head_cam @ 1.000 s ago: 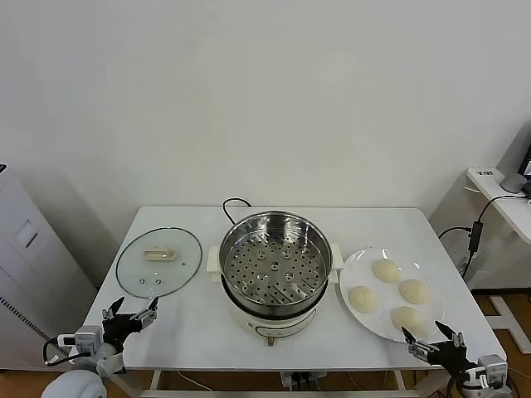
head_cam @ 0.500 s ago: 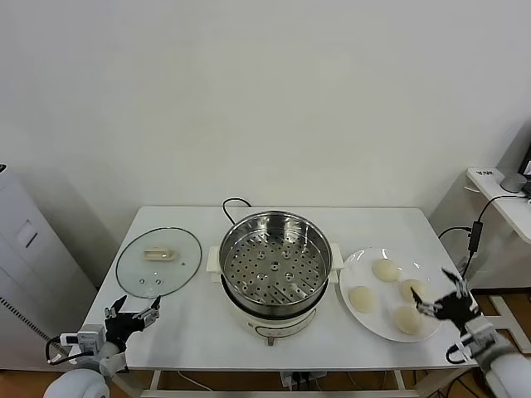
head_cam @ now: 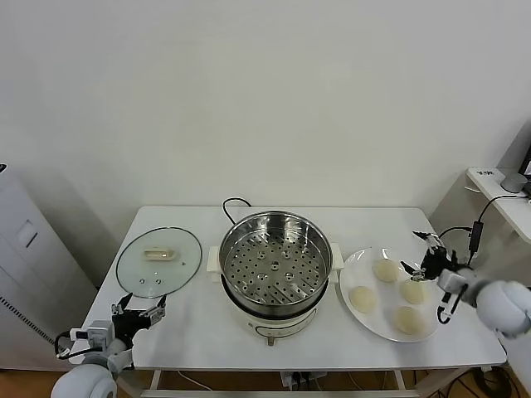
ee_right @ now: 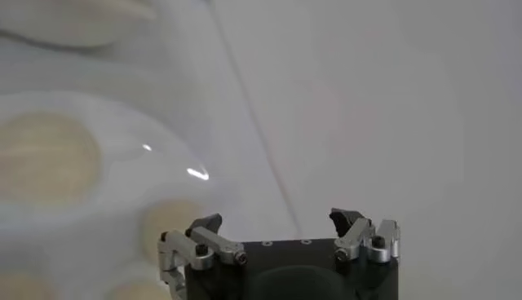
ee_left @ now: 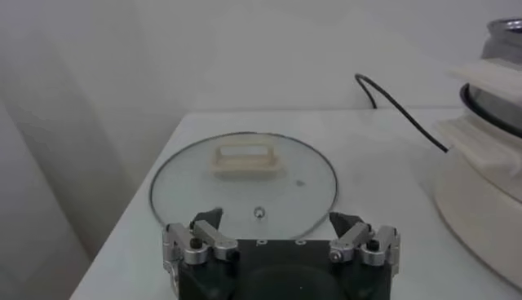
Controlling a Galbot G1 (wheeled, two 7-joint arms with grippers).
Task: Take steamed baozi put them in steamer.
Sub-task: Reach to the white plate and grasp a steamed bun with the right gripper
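Several cream-white baozi [head_cam: 385,270] lie on a flat white plate [head_cam: 357,271] at the right of the table; they show blurred in the right wrist view [ee_right: 45,156]. The steel steamer [head_cam: 275,264] with its perforated tray stands at the table's middle, holding nothing. My right gripper [head_cam: 425,256] is open and empty, high above the plate's far right edge, clear of the baozi [head_cam: 412,292]. My left gripper [head_cam: 138,313] is open and empty at the table's front left, near the glass lid [head_cam: 159,261]. In the left wrist view my left gripper [ee_left: 277,230] faces the lid [ee_left: 243,175].
A black power cord [head_cam: 230,204] runs behind the steamer. A side desk [head_cam: 502,192] with a cable stands off the table's right edge. A grey cabinet [head_cam: 21,274] stands to the left. Bare tabletop lies in front of the steamer.
My right gripper rose from near the table's front right corner and moved back along the right side to the plate's far right edge. The left gripper crept slightly forward.
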